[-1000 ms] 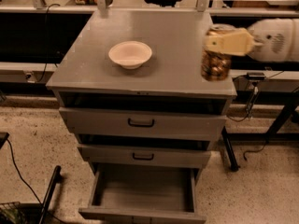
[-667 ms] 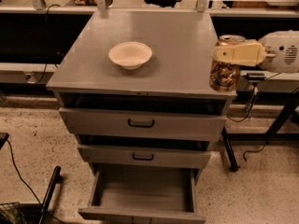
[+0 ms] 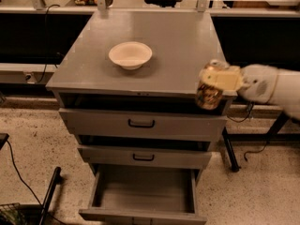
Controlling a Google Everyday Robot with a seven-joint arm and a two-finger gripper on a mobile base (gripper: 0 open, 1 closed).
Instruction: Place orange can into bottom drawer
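- Holding the orange can near its top, the gripper sits at the right near corner of the cabinet top. Its cream fingers are closed narrow around the can's upper part, so that's a grip, not a hover.
- The can looks about upright, maybe tipped a touch. It's right at the front edge of the top, and I can't tell if the base is resting on the surface or hanging just off it.
- The step you're on is the carry down to the drawer. I'd pull the can toward the near side first so it clears the edge, and only then drop it.
- On the way down you pass the two upper drawers, which are cracked open a bit with black handles sticking out. Stay in front of them, don't scrape down their faces.
- The bottom drawer is pulled out and low, well apart from the can and off to its left. You've got a leftward shift plus a long descent.
- The tray is shallow, so get the can low over the floor of it before letting go, or it might tip and roll.
- The cream bowl sits a little left of centre on the top, well out of your way.
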